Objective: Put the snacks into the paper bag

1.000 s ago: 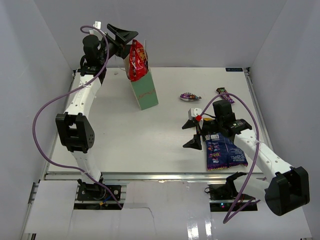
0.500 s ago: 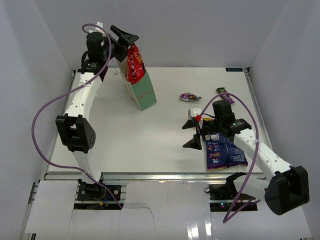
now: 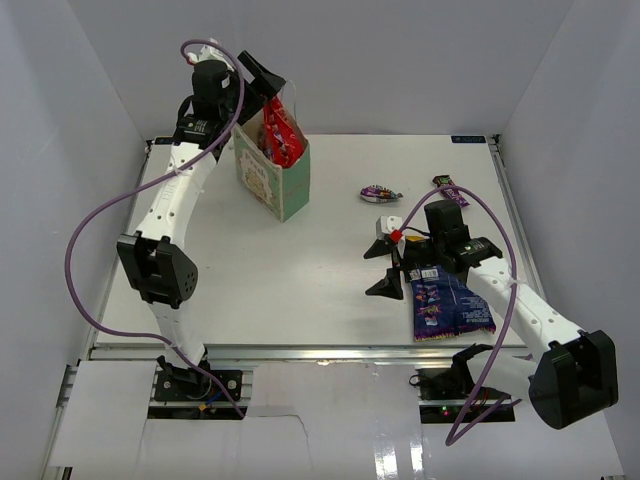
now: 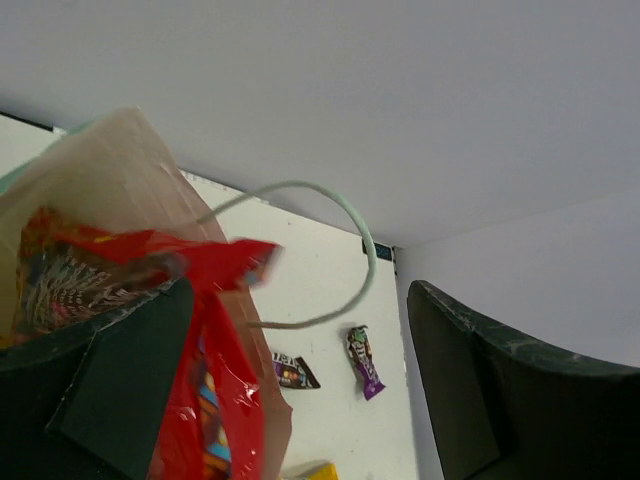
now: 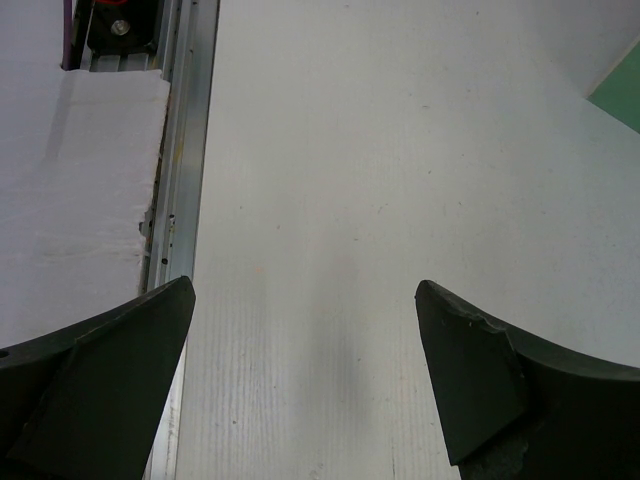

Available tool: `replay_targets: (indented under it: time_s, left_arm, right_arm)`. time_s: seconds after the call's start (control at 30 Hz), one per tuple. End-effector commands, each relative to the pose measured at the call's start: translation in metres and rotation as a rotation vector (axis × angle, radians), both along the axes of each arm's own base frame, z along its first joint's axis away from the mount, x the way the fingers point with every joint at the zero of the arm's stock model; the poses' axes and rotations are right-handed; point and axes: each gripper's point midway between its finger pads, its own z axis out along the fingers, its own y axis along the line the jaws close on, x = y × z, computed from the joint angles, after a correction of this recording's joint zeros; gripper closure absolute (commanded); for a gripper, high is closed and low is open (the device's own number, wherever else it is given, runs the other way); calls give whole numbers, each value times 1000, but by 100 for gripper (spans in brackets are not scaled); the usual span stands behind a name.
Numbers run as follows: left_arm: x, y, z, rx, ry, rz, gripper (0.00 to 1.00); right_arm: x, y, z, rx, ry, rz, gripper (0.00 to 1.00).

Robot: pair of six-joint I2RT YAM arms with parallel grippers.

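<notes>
"Where were the left fingers [image 4: 120, 380]?"

"Spread apart at the mouth of the paper bag [image 3: 258, 176]. The red snack bag [image 3: 281, 135] stood inside it, right beside one finger, and a loop handle [image 4: 360, 240] arched between the two."

"And the right fingers [image 5: 100, 390]?"

"Apart too, holding nothing, over bare table [image 3: 300, 290]. The blue-purple bag [image 3: 447, 305] lay just behind them. The purple candy [image 3: 381, 192] and dark bar [image 3: 450, 190] lay off to one side, well apart from them."

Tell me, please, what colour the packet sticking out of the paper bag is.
The packet is red; the top view shows it best.
</notes>
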Motion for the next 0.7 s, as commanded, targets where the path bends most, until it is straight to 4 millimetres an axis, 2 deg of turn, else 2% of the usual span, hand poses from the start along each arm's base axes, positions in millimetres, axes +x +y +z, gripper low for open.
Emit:
replay_targets:
  time_s: [0.0, 0.2, 0.37, 0.47, 0.57, 0.6, 0.67]
  left_arm:
    - [-2, 17, 36, 24, -113, 68, 2]
    - [-1, 33, 19, 46, -74, 152, 7]
    - [-4, 35, 28, 63, -116, 151, 7]
    - [-15, 22, 51, 52, -211, 39, 6]
    - [-37, 13, 89, 50, -364, -61, 2]
    - [-51, 13, 115, 49, -455, -80, 2]
    - [-71, 6, 133, 74, -557, -155, 2]
  right_arm:
    - [2, 1, 3, 9, -13, 5, 3]
    - [2, 1, 3, 9, -14, 5, 3]
    - [1, 1, 2, 9, -11, 5, 3]
    - [3, 0, 1, 4, -11, 0, 3]
    - [8, -1, -1, -13, -10, -28, 4]
    - [13, -2, -3, -28, -11, -58, 4]
    - [22, -4, -7, -49, -17, -107, 5]
